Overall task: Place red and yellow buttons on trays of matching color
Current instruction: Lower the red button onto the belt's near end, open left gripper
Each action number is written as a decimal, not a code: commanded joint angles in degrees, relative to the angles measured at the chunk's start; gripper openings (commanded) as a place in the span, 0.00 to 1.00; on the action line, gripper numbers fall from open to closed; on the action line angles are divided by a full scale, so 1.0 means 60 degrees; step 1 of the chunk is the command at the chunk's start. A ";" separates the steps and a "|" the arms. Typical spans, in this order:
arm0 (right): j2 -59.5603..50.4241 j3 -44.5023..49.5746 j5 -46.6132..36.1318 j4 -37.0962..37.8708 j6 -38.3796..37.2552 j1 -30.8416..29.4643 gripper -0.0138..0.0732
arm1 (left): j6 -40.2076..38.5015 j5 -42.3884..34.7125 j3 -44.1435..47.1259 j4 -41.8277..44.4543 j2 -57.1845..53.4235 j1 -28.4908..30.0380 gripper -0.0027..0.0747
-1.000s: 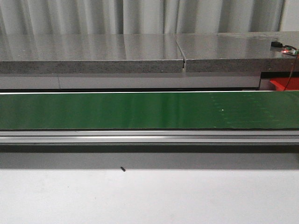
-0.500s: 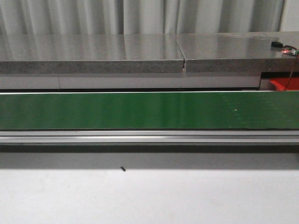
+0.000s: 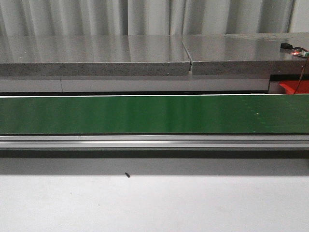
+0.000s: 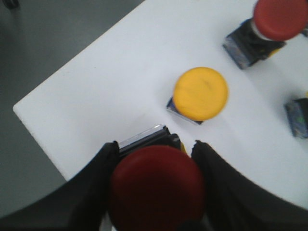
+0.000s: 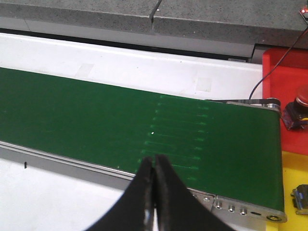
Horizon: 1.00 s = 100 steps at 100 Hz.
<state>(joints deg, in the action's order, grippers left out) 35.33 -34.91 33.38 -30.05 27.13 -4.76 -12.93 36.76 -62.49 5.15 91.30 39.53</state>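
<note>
In the left wrist view my left gripper [image 4: 155, 148] is shut on a red button [image 4: 154, 185], whose dark base shows between the fingertips, above the white table [image 4: 96, 96] near its corner. Beyond it on the table stand a yellow button [image 4: 200, 93], a second red button [image 4: 279, 18] and a dark button base [image 4: 298, 118] cut off by the frame edge. In the right wrist view my right gripper [image 5: 155, 166] is shut on nothing at the near edge of the green belt [image 5: 96, 110]. A red tray [image 5: 284, 72] holds a red button [image 5: 301, 108]. The yellow tray [image 5: 288, 168] holds a dark button base [image 5: 301, 198].
The green conveyor belt [image 3: 145, 113] spans the front view, with an aluminium rail [image 3: 154, 141] along its near side and grey stone counters [image 3: 96, 55] behind. A corner of the red tray [image 3: 292, 87] shows at the belt's right end. Neither arm appears in the front view.
A small white speck on the belt has drifted steadily to the right, so the belt is running rightward. Nothing else in the front view differs.
</note>
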 commanded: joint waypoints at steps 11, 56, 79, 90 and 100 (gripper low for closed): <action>-0.0015 -0.0231 -0.0525 -0.0224 0.0067 0.0013 0.08 | 0.0429 0.0103 -0.0253 -0.0178 -0.1263 -0.1347 0.01; -0.0015 -0.0231 -0.0525 -0.0224 0.0067 0.0013 0.08 | 0.0529 0.0140 -0.1280 -0.0526 -0.0736 -0.4292 0.01; -0.0015 -0.0231 -0.0525 -0.0224 0.0067 0.0013 0.08 | 0.0668 0.0322 -0.1878 -0.0858 0.0301 -0.4791 0.01; -0.0015 -0.0231 -0.0525 -0.0224 0.0067 0.0013 0.08 | 0.0668 0.0343 -0.1901 -0.1012 0.0646 -0.4927 0.01; -0.0015 -0.0231 -0.0525 -0.0224 0.0067 0.0013 0.08 | 0.0668 0.0481 -0.1901 -0.1069 0.0825 -0.4989 0.01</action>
<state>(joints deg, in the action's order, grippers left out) 35.33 -34.91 33.38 -30.05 27.13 -4.76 -8.91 41.28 -71.97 -0.45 97.85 10.20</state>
